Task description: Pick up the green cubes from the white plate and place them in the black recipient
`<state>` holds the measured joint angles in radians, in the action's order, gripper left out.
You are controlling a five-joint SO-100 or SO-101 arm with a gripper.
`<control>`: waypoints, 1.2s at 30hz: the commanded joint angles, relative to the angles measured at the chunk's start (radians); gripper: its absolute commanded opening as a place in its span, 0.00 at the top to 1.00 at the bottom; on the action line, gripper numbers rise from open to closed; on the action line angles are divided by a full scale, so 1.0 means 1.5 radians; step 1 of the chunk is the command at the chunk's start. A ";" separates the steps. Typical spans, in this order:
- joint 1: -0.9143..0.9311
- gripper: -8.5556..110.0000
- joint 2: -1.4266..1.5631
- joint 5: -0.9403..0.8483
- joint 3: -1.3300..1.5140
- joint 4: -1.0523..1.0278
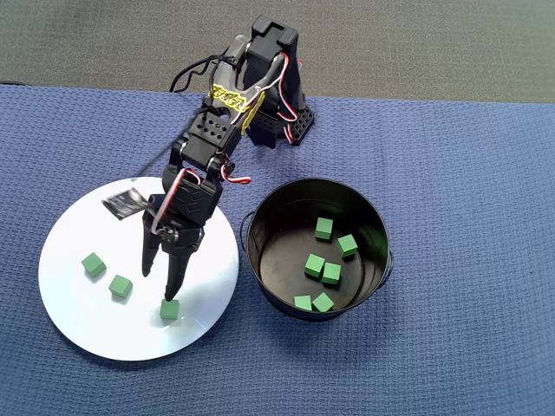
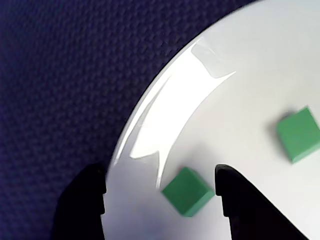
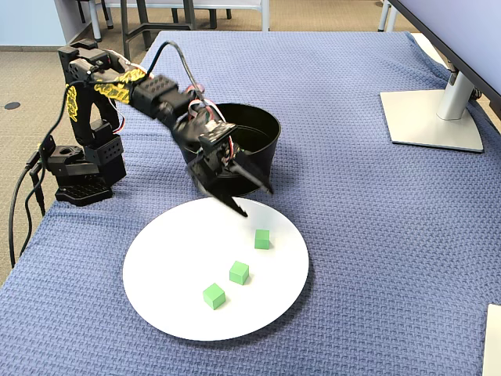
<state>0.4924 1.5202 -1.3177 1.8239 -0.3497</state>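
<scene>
Three green cubes lie on the white plate [image 1: 78,303]: one [image 1: 94,264] at the left, one [image 1: 120,286] in the middle and one [image 1: 170,309] near the plate's front edge. My gripper [image 1: 158,284] hangs open just over the plate by that last cube. In the wrist view the cube [image 2: 187,191] lies between the black fingers [image 2: 87,200], close to the right one and not squeezed; my gripper [image 2: 160,172] points at the plate's rim [image 2: 150,115]. A second cube [image 2: 299,134] lies further right. The black recipient [image 1: 286,204] beside the plate holds several green cubes [image 1: 314,265].
A blue woven cloth [image 3: 376,235] covers the table. The arm's base [image 3: 78,168] stands at the left of the fixed view, behind the plate [image 3: 172,258]. A monitor stand [image 3: 434,117] sits at the far right.
</scene>
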 commanded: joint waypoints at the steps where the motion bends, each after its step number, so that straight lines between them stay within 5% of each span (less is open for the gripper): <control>1: 0.019 0.75 0.055 -0.205 0.061 0.163; 18: -0.005 0.77 -0.013 -0.324 0.102 0.342; 36: -0.069 0.75 -0.053 -0.304 0.212 0.454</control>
<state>0.4004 1.4389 -1.7840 2.1460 0.2792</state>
